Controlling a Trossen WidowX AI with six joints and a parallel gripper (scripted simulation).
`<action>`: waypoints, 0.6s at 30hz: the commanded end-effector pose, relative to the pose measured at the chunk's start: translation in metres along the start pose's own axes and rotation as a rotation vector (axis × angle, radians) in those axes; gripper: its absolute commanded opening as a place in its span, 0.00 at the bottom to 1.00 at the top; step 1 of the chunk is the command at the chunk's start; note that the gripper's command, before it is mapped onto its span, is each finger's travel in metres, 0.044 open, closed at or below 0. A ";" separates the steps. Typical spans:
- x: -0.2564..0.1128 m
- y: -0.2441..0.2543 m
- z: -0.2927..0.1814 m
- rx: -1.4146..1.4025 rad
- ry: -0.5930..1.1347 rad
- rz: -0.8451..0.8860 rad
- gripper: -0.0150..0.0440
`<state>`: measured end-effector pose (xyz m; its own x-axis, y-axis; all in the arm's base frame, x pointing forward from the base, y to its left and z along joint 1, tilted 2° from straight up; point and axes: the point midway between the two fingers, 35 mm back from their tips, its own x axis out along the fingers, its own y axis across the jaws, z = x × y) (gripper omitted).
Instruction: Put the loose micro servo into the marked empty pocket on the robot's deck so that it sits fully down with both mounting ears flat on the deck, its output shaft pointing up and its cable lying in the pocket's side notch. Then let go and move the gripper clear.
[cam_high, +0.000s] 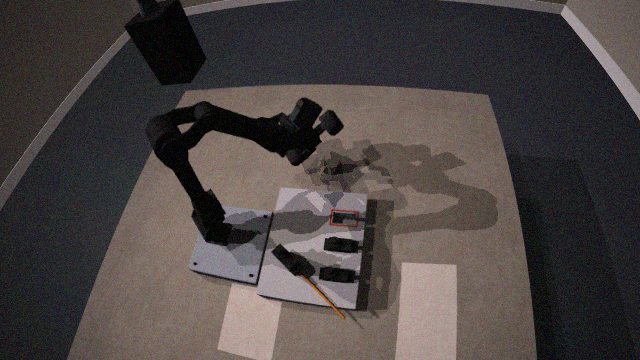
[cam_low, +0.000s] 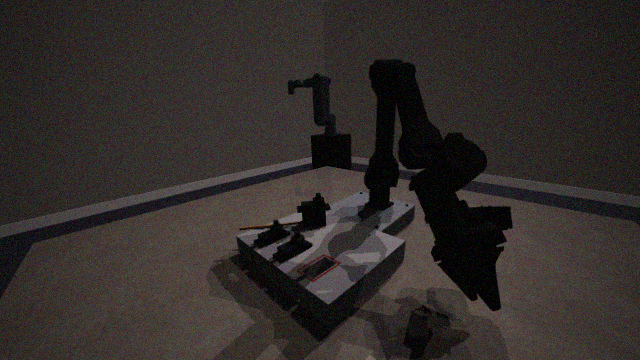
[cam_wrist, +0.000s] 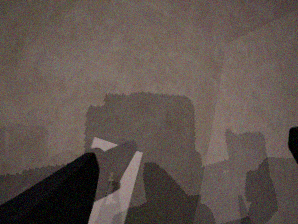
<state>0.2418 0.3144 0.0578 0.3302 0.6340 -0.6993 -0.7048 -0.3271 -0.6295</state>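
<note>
The loose micro servo (cam_high: 295, 261) (cam_low: 314, 212) is dark and stands on the white deck (cam_high: 280, 286) (cam_low: 330, 296), its small shaft end upward in the exterior view. Its orange cable (cam_high: 325, 295) (cam_low: 270, 226) runs out over the deck's edge. The empty pocket (cam_high: 344, 218) (cam_low: 320, 268), outlined in red, lies near one deck corner, with its side notch toward the dark edge. My gripper (cam_high: 319, 142) (cam_low: 485, 303) (cam_wrist: 192, 150) is open and empty, out beyond the deck on the pocket's side and away from the servo. The wrist view does not show the servo or pocket.
Two seated dark servos (cam_high: 341, 244) (cam_high: 337, 275) (cam_low: 292, 246) (cam_low: 271, 234) stand in a row beside the pocket. The arm's base plate (cam_high: 230, 267) (cam_low: 400, 212) adjoins the deck. A second arm (cam_low: 321, 100) stands on a dark pedestal (cam_low: 331, 151) in the background. Arm shadows cross the deck.
</note>
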 end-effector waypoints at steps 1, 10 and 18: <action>-0.009 -0.010 -0.022 0.127 0.054 -0.002 1.00; -0.029 -0.018 -0.068 0.402 0.170 0.008 1.00; -0.053 -0.021 -0.108 0.647 0.272 0.000 1.00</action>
<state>0.2985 0.2285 0.0663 0.4026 0.4431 -0.8009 -0.9114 0.1129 -0.3957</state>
